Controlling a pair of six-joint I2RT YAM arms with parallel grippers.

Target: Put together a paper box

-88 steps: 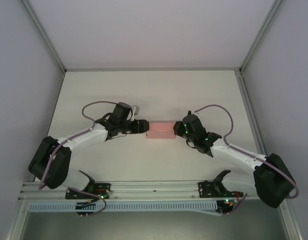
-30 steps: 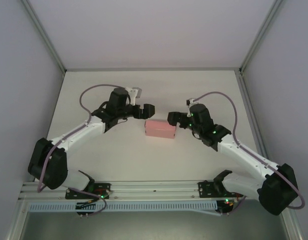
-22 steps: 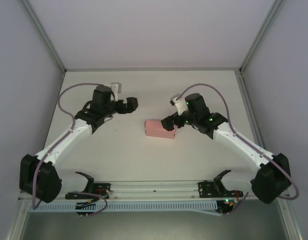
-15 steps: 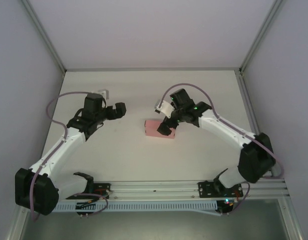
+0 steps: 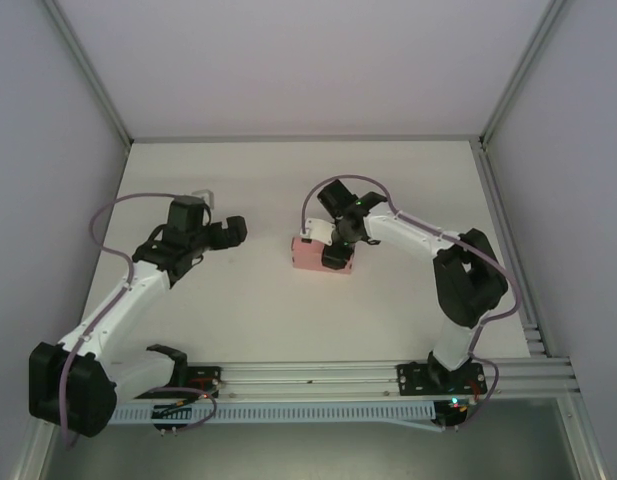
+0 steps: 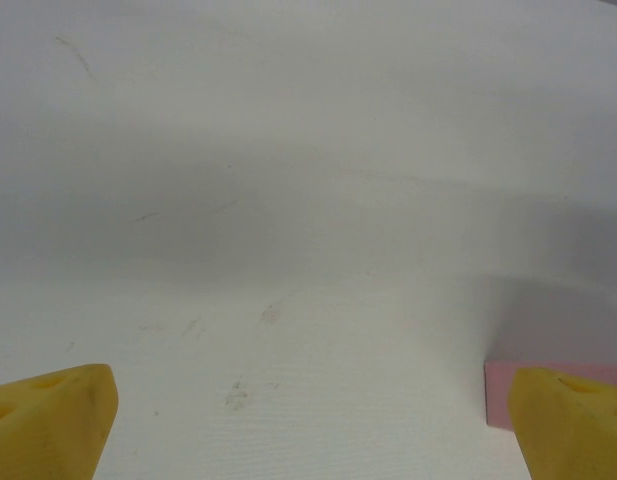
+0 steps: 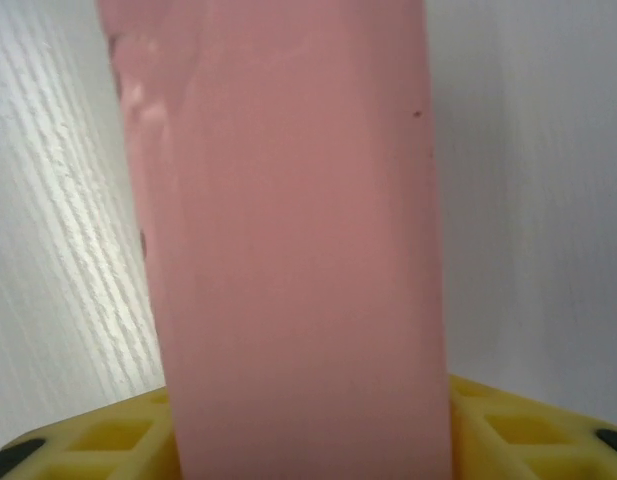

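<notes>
Box (image 5: pixel 310 258) mid-table under right gripper (image 5: pixel 335 254). Overhead hides the jaws; wrist view shows fingers (image 7: pixel 98 440) straddling box, clamp unclear. Left gripper (image 5: pixel 231 230) well left, jaws wide apart.

Setting: robotics lab test cell, not a lived-in room. Evidence: white table (image 5: pixel 288 320) boxed in by plain pale walls (image 5: pixel 38 200) and aluminium corner posts (image 5: pixel 88 72). Slotted aluminium rail (image 5: pixel 318 372) and white cable duct (image 5: pixel 308 412) along the near edge, carrying the arm mounts (image 5: pixel 188 378). Purple cables (image 5: pixel 138 195) loop over the arms. Left gripper (image 6: pixel 310 420): between and beyond its yellow fingers (image 6: pixel 48 420), scuffed tabletop, with the pink box showing by the right one.
</notes>
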